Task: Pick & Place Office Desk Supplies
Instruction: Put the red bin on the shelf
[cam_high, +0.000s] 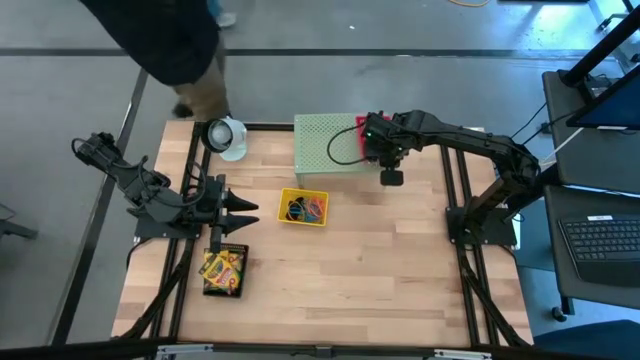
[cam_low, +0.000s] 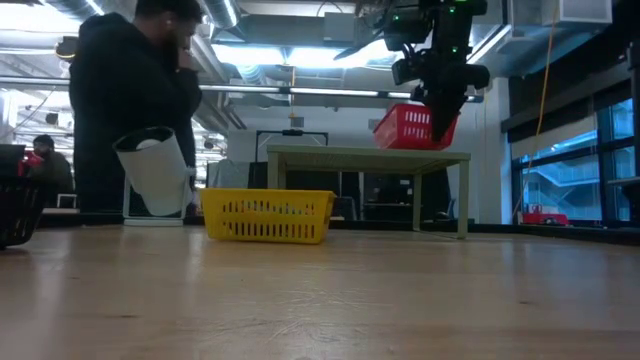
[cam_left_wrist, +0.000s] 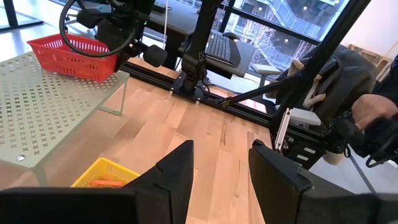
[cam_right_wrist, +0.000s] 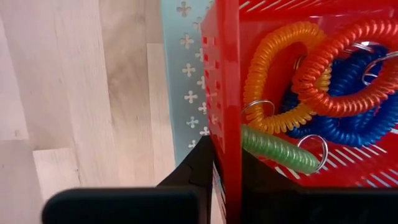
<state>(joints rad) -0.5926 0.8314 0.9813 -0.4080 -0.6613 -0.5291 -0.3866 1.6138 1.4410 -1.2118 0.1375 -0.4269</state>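
A red mesh tray stands on the pale green mesh shelf at the table's far middle. It holds coiled loops in orange, red, blue and green. My right gripper stands over the tray's right side, pointing down, shut on its wall. A yellow tray with more loops sits on the table in front of the shelf. Crayon boxes lie in a black tray at the near left. My left gripper waits open by the table's left edge. My right gripper pinches one side wall of the red tray, one finger inside the tray and one outside. The fingers come from above, pointing down. The tray's bottom rests on the shelf top.
A white cup-like holder stands at the far left of the table. A person in dark clothes stands behind the far left edge. Bare wood lies in the near middle and right of the table.
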